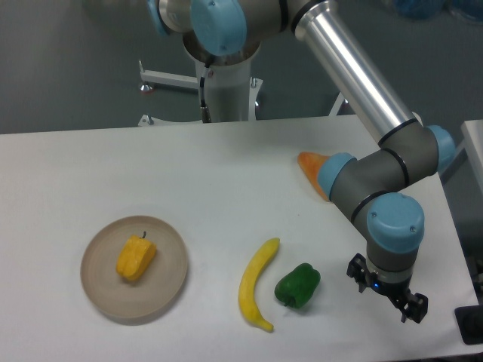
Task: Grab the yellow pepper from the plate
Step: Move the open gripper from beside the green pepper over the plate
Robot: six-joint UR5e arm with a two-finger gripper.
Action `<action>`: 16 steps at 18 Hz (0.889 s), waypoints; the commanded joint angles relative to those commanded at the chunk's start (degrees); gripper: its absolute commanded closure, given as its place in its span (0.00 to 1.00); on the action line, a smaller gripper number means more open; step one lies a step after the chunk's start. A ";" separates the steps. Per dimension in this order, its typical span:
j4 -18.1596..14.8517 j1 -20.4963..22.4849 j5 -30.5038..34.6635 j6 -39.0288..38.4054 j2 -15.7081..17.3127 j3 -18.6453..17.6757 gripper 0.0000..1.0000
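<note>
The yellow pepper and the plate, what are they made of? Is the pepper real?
The yellow pepper looks like a plastic toy: smooth, even color, slightly waxy sheen, though the picture can't rule out real. The plate looks like matte plastic or wood: flat beige, no shine, low rim.

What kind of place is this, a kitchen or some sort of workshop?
Most likely a robotics lab, not a kitchen. A robot arm with a gripper stands at a plain white table, and the yellow pepper on the plate, the banana and the green pepper look like plastic props.
</note>
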 joint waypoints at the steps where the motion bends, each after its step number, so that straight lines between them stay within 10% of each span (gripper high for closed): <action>1: 0.00 0.00 0.09 0.00 0.00 -0.26 0.00; 8: -0.61 -2.19 0.17 -1.67 2.01 -1.84 0.00; 16: -6.68 -8.16 -4.21 -16.85 13.96 -14.83 0.00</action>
